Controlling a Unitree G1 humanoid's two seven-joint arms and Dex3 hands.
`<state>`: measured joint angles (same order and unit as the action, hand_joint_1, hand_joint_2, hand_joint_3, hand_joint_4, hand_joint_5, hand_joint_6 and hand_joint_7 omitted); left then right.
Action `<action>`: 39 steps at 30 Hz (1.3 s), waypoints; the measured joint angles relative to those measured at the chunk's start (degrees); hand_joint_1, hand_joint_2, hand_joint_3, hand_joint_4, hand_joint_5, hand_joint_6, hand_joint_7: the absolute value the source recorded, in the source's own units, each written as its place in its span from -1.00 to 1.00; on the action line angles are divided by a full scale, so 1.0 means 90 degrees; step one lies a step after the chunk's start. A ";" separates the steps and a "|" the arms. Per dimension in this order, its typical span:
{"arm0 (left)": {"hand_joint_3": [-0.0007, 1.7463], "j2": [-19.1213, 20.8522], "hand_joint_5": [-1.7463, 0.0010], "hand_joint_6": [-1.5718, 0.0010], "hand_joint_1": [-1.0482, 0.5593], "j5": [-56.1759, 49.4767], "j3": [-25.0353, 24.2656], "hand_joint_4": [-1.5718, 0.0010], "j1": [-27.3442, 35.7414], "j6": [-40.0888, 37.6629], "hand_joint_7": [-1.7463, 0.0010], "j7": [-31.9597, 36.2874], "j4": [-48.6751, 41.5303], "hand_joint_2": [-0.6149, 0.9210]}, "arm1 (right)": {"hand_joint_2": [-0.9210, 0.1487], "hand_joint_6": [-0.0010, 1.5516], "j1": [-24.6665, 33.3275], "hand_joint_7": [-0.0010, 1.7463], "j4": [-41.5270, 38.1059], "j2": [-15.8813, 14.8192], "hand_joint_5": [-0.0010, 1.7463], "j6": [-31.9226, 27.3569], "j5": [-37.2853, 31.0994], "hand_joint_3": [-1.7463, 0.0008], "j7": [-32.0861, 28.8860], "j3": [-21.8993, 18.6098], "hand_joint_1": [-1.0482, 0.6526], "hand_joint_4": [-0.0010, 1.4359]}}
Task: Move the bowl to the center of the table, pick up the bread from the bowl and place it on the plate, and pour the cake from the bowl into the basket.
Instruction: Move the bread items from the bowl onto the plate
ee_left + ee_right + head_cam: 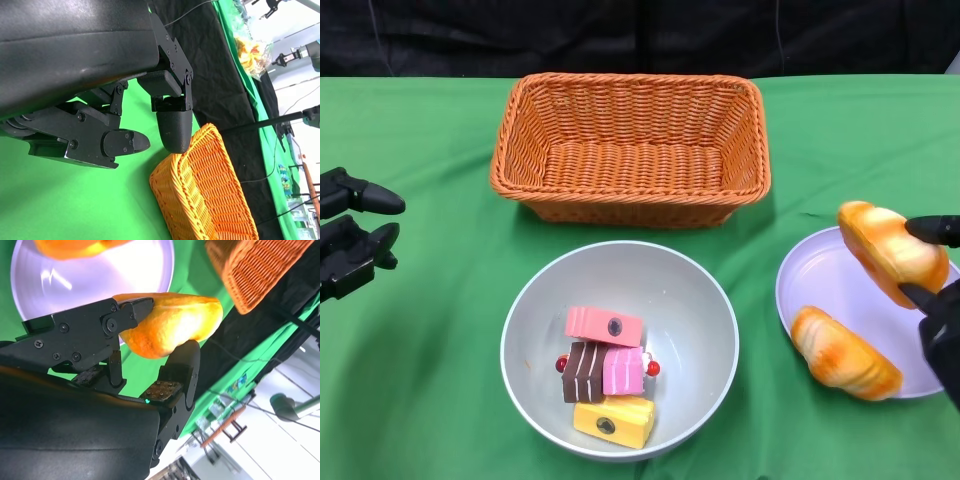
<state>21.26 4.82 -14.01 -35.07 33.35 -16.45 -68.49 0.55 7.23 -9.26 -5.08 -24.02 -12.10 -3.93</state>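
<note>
A grey bowl [708,330] sits at the table's near middle with several cake pieces [606,375] inside: pink, brown and yellow. At the right, a light purple plate [817,275] carries one bread roll [845,353]. My right hand [942,300] pinches a second bread roll [890,248] just above the plate; the right wrist view shows that roll [172,326] between the fingers [182,365] with the plate [100,277] beyond. My left hand [352,242] hovers at the left edge, fingers apart and holding nothing. The orange wicker basket [630,148] stands empty behind the bowl.
Green cloth [420,380] covers the table, with a black backdrop along the far edge. In the left wrist view the basket [210,195] lies beyond the left hand [150,130]. Bare cloth lies between the left hand and the bowl.
</note>
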 measured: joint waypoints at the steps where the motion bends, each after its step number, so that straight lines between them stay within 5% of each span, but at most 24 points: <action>1: -0.55 0.0000 -0.84 0.15 0.30 0.0000 0.0000 0.16 0.0000 0.0000 -0.37 0.0000 -0.0003 1.00 | -1.00 0.19 0.0000 -0.33 -0.0054 -0.0001 0.70 0.0086 -0.0073 0.95 -0.0086 0.0008 0.02 0.06; 5: -0.55 0.0000 -0.84 0.16 0.31 0.0003 -0.0007 0.17 0.0000 -0.0002 -0.37 0.0000 -0.0014 1.00 | -1.00 0.21 -0.0004 -0.38 -0.0322 -0.0064 0.81 0.0480 -0.0386 0.97 -0.0429 0.0060 0.07 0.07; 15: -0.54 0.0001 -0.84 0.15 0.31 -0.0001 0.0004 0.16 -0.0001 -0.0004 -0.36 0.0039 -0.0023 1.00 | -0.95 0.28 -0.0197 -0.51 -0.1367 -0.0696 0.67 0.1140 -0.1558 0.99 -0.1346 0.0438 0.09 0.09; 28: -0.55 0.0005 -0.84 0.15 0.31 0.0000 0.0005 0.17 -0.0007 -0.0008 -0.36 0.0076 -0.0027 1.00 | -0.96 0.42 -0.1005 -0.77 -0.2774 -0.0842 0.61 0.1204 -0.1566 1.00 -0.1251 0.0800 0.08 0.10; 37: -0.54 0.0006 -0.85 0.16 0.31 0.0003 0.0005 0.18 -0.0007 -0.0007 -0.36 0.0073 -0.0027 1.00 | -0.98 0.38 -0.1162 -0.93 -0.2834 -0.0903 0.30 0.0824 -0.1395 1.00 -0.0564 0.1064 0.01 0.07; 39: -0.55 0.0005 -0.86 0.16 0.31 0.0003 0.0005 0.18 -0.0007 -0.0008 -0.36 0.0073 -0.0026 1.00 | -0.98 0.30 -0.1163 -0.97 -0.2674 -0.0977 -0.09 0.0605 -0.1459 1.00 -0.0348 0.1167 0.00 0.12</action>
<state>21.31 4.85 -13.96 -35.13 33.28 -15.79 -68.73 -9.91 -16.84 -18.05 0.37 -37.15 -15.23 6.57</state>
